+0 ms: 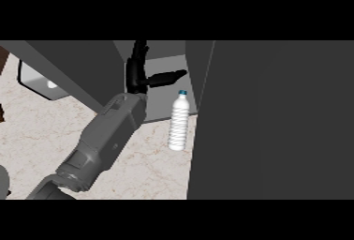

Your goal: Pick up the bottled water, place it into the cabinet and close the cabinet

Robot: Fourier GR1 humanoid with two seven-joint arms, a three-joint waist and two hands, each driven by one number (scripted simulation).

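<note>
The bottled water (179, 123) is white and ribbed with a blue cap. It shows at the front of the open cabinet (166, 63), right next to the edge of the dark cabinet door (269, 117). Its cap points toward the cabinet's grey interior and its base shows over the marble counter. My left hand (136, 75) is up at the cabinet opening, to the upper left of the bottle and apart from it. The fingers are straight and the thumb sticks out to the right, above the cap. Nothing is in the hand. My right hand is out of sight.
The open door fills the right half of the view. A dark cabinet side panel (76, 65) slants across the upper left. Beyond it sits a shiny metal-rimmed object (38, 79). The marble counter (41, 131) spreads under my left forearm (104, 136).
</note>
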